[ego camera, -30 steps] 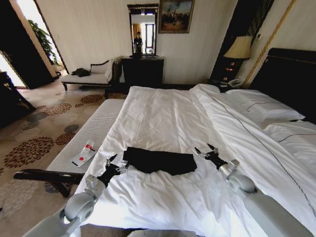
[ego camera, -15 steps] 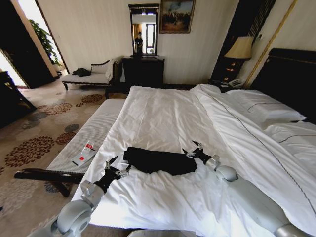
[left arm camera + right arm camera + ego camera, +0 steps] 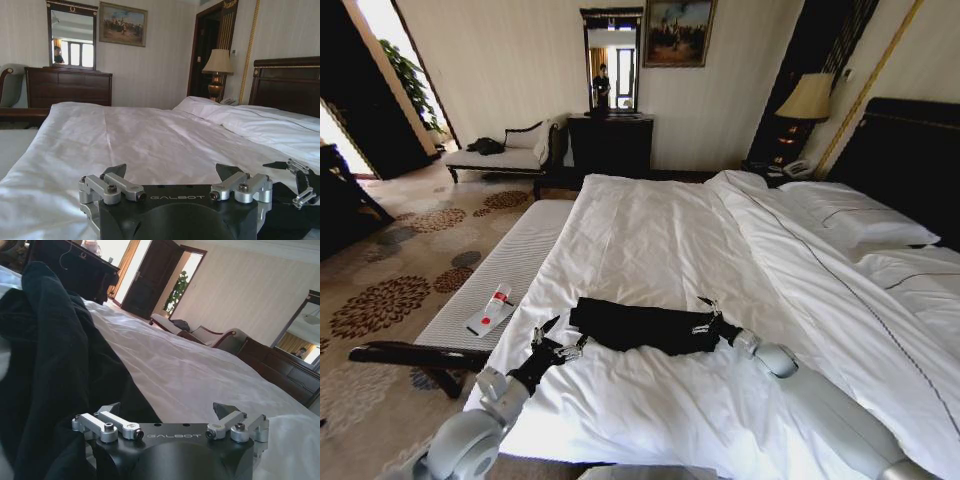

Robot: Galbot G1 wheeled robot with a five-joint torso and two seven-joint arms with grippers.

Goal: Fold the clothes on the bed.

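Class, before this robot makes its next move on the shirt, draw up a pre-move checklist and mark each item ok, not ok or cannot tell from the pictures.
1. Black T-shirt lies on the bed, folded into a narrow band: ok.
2. Right gripper at the shirt's right end, fingers open: ok.
3. Left gripper beside the shirt's left end, fingers open: ok.
4. Right gripper actually touching the fabric: cannot tell.
5. Left gripper touching the fabric: not ok, white duvet shows between them.
6. Small item on the bench lies apart from both arms: ok.
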